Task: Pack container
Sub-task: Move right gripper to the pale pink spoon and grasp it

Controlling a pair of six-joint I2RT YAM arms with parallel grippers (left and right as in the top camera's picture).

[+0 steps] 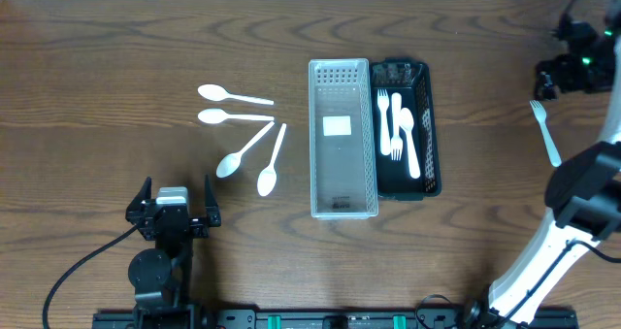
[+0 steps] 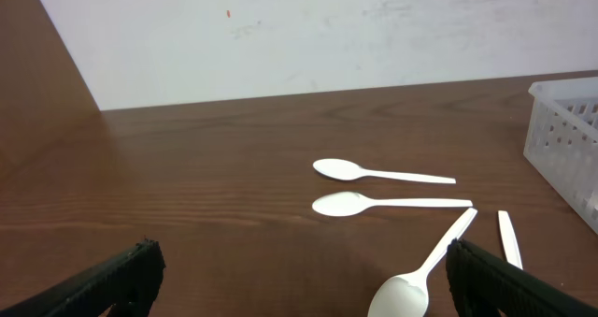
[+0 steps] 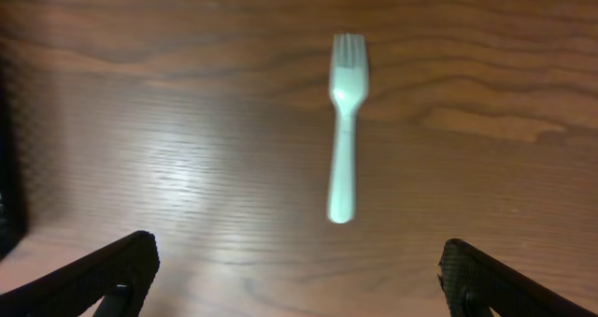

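Both claws stand released and empty. The right gripper (image 3: 299, 266) hangs near the loose fork (image 3: 344, 121), which lies flat on the table well right of the black tray (image 1: 434, 145). The left gripper (image 1: 177, 189) sits far to that tray's left, near the spoons (image 1: 212, 115). The fork is thin, so I reckon the fingers could scrape the wood, skid it away, or pinch one end and drop it.
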